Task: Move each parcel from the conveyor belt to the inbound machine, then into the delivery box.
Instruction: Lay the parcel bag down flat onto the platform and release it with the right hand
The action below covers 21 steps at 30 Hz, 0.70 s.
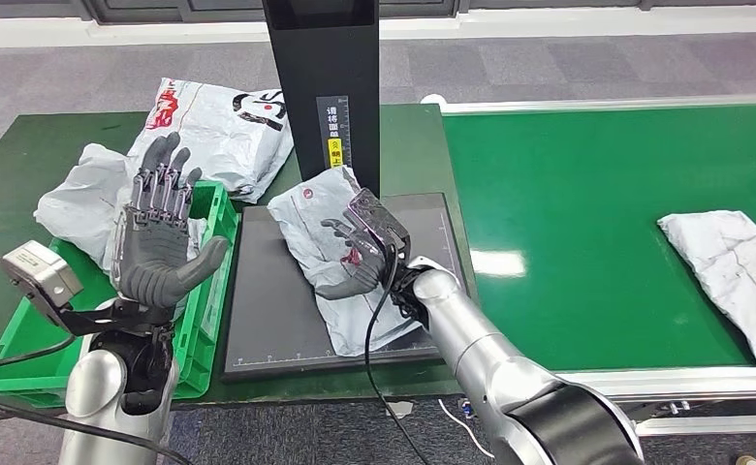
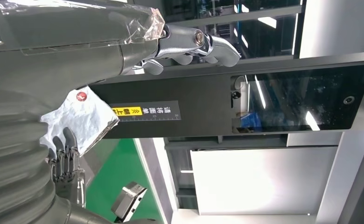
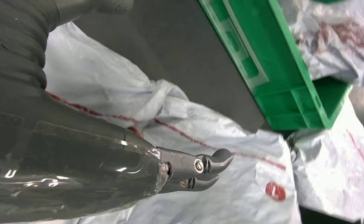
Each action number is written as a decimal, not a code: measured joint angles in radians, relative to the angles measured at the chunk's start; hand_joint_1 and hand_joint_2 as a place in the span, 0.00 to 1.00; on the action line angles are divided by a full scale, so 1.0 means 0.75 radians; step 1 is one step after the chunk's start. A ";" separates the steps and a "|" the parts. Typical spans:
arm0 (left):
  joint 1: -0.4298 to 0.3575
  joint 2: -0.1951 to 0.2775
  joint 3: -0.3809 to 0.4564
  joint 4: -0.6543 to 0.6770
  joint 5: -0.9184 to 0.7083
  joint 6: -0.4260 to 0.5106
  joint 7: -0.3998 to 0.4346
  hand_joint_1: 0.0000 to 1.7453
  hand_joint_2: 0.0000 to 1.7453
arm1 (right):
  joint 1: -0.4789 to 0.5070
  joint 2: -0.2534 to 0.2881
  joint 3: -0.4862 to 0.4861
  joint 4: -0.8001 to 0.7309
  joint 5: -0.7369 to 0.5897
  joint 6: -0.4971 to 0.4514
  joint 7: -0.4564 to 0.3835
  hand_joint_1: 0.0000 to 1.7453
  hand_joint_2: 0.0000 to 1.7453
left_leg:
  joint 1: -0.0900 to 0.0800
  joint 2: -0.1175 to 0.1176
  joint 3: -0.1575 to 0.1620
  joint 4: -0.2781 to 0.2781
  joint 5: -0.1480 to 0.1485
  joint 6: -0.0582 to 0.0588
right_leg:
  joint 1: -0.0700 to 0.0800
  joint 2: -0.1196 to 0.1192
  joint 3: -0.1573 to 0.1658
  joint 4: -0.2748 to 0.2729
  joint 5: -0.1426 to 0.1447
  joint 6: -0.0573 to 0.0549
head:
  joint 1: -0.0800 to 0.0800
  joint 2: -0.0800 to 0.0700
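Crinkled glossy grey plastic parcel (image 1: 340, 254) on matt black scanner plate (image 1: 267, 310); moulded green plastic crate (image 1: 209, 291); glossy green belt (image 1: 587, 223).

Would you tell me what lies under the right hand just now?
A grey parcel lies on the dark scanner plate, under the right hand. Whether the fingers grip it is hidden; the plate beneath the parcel is covered.
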 joint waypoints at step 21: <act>0.107 0.029 0.012 -0.039 -0.050 0.090 -0.036 0.00 1.00 | 0.405 -0.089 0.002 -1.141 0.206 -0.648 -0.189 0.00 1.00 | 0.000 -0.001 -0.003 0.000 -0.002 0.000 | 0.000 -0.001 -0.001 0.000 -0.002 0.000 | 0.000 0.000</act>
